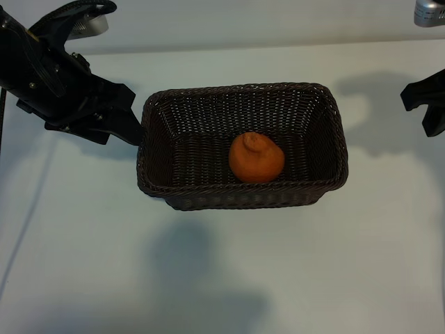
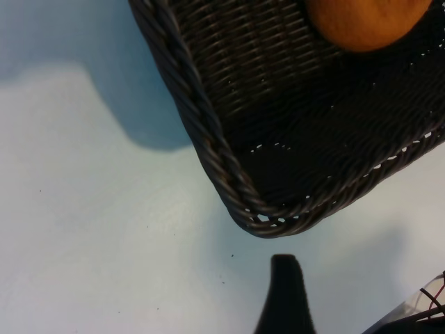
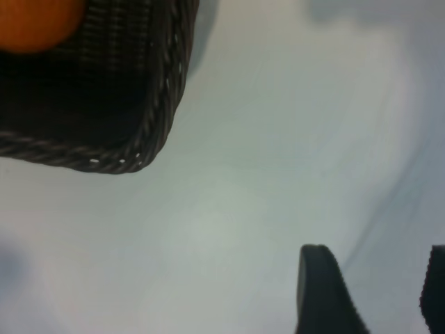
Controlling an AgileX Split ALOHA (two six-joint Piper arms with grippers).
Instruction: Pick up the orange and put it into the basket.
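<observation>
The orange, lumpy with a knobbly stem bump, lies inside the dark brown wicker basket, right of its middle and near the front wall. It also shows in the left wrist view, where the orange sits behind the basket's corner. My left gripper hovers just outside the basket's left end, open and empty; one black finger points at that corner. My right gripper waits at the right edge of the table, open with nothing in it, well apart from the basket.
The basket stands in the middle of a pale tabletop. The arms cast soft shadows on the table in front of and beside the basket. In the right wrist view a basket corner lies far from my right gripper.
</observation>
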